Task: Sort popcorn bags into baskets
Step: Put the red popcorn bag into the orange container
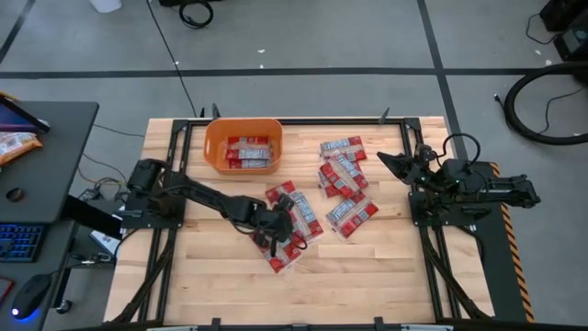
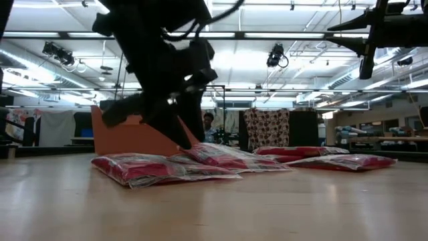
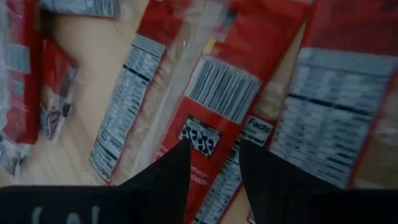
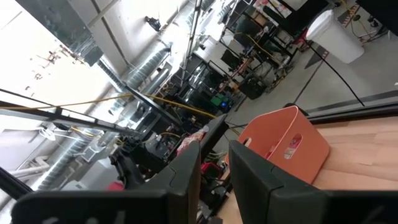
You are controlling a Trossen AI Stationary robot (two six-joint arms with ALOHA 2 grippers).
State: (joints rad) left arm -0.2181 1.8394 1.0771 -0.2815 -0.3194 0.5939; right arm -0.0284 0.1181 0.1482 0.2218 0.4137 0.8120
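Red popcorn bags with white and grey print lie flat on the wooden table in two clusters, one at mid-table [image 1: 296, 225] and one farther right [image 1: 342, 176]. In the low view they show as a low row [image 2: 154, 167]. The orange basket [image 1: 211, 138] stands near the far edge with a few bags [image 1: 250, 153] inside. My left gripper [image 1: 280, 230] is down over the mid-table cluster, open, fingertips on either side of a strip of one bag [image 3: 214, 124]. My right gripper [image 1: 384, 161] waits open, raised above the table's right side. My left gripper [image 3: 214, 158] comes at the bag from above, pointing down, with its open fingertips [image 3: 180, 155] at the bag's printed face [image 3: 208, 134] near the barcode. The bag lies flat on the table among the others. I cannot tell whether the fingertips touch it.
A black frame runs around the table's edges [image 1: 184, 138]. Bare wood shows along the near edge [image 1: 367, 276] and left of the mid-table cluster. A side desk with an orange snack bag [image 1: 14, 142] stands off the table's left. A person [image 2: 208, 124] stands far behind the table.
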